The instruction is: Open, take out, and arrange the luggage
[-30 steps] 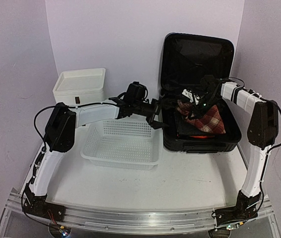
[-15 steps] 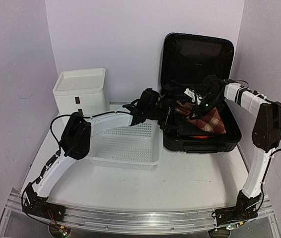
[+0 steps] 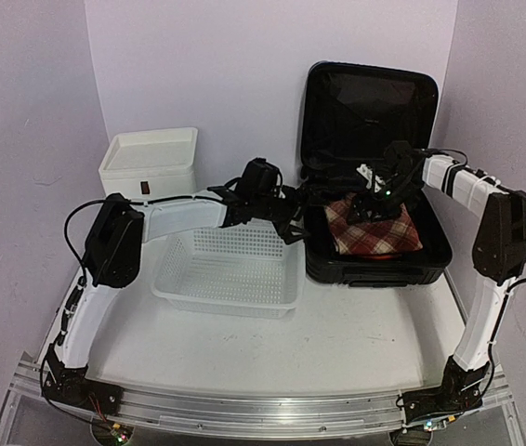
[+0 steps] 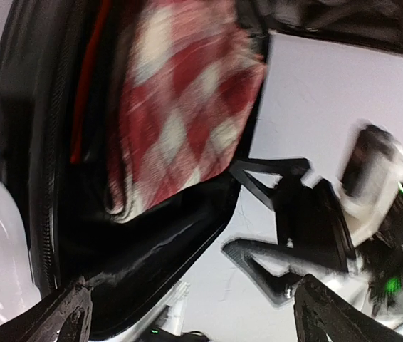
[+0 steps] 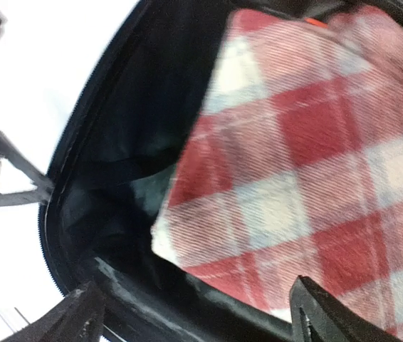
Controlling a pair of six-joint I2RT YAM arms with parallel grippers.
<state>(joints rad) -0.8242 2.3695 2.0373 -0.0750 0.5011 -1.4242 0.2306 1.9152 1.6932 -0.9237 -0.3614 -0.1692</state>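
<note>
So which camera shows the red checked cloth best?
The top external view: nearly all of the checked cloth shows there, lying flat in the open luggage. The right wrist view is closer but cuts off its edges. The left wrist view shows it sideways and blurred.

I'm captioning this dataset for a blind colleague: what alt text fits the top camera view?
An open black suitcase, lid upright, holds a red-and-white checked cloth. The right gripper hangs open over the cloth; the left gripper, also open, reaches toward the suitcase's left side, beside a white basket.
</note>
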